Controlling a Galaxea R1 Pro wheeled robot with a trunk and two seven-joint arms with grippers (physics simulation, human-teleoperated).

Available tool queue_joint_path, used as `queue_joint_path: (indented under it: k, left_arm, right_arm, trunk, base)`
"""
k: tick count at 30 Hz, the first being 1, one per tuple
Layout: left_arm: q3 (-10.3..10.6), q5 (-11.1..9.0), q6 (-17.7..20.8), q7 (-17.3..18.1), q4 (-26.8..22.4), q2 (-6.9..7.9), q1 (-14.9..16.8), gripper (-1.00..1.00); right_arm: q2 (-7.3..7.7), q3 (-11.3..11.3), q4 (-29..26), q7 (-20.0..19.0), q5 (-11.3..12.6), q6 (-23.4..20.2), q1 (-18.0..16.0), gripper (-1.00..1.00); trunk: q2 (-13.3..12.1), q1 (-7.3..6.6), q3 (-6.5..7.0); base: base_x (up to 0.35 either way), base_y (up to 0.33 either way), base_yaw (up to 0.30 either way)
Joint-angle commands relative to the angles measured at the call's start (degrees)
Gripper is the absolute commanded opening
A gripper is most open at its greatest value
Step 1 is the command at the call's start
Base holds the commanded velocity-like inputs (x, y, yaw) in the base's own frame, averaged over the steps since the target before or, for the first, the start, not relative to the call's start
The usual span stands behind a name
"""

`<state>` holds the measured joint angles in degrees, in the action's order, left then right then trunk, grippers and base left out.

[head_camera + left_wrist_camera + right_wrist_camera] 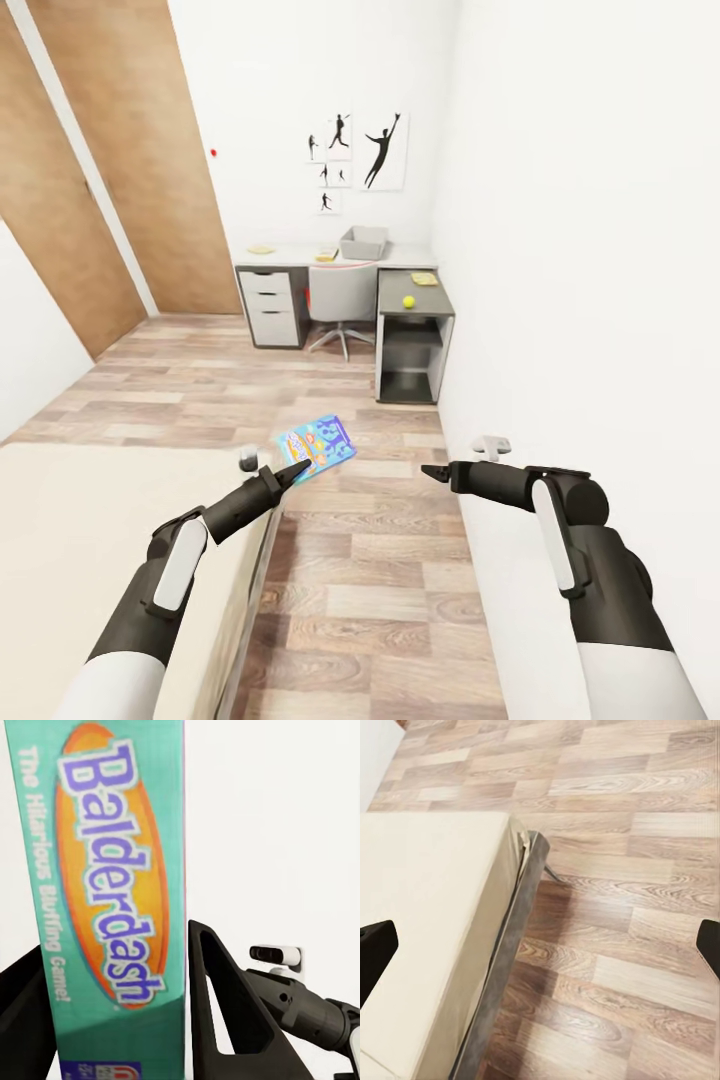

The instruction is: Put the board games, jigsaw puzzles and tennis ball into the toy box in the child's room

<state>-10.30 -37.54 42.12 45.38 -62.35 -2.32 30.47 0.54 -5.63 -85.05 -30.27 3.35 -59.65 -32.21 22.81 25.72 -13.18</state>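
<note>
The left gripper (297,468) is clamped on the Balderdash board game (317,446), held above the wooden floor (380,560) beside the bed (70,540), while the right gripper (432,471) hangs with fingers apart, the toy box (364,242) and tennis ball (408,301) resting on the far desk (300,256).

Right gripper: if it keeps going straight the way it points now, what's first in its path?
Likely the wood floor beside the bed: the right gripper is empty and open, and its wrist view centres on the bed's edge, so depth there is uncertain.
</note>
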Motion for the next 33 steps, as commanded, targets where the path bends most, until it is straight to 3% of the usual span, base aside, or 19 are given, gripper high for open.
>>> queue_joint_path:
  k: [1, 20, 33]
  left_arm:
    - [-0.15, -0.08, 0.35, 0.14, -0.01, -0.06, 0.05, -1.0]
    - [-0.07, -0.08, 0.27, 0.14, -0.15, -0.06, 0.02, -1.0]
    - [-0.11, -0.08, 0.24, 0.15, -0.4, -0.06, 0.02, -1.0]
  right_arm:
    - [0.01, -0.05, -0.02, 0.07, 0.32, -0.35, -0.06, 1.0]
    - [-0.02, 0.39, -1.11, 0.29, -0.17, -0.35, 0.51, 1.0]
    - [0.07, 2.09, -1.17, 0.3, -0.15, -0.35, 0.56, 1.0]
  trunk:
    - [0.11, 0.06, -0.11]
    - [0.11, 0.06, -0.11]
    - [0.11, 0.06, -0.11]
  base:
    - [0.262, -0.082, -0.097]
    - [0.301, -0.043, -0.039]
    - [0.331, 0.019, -0.001]
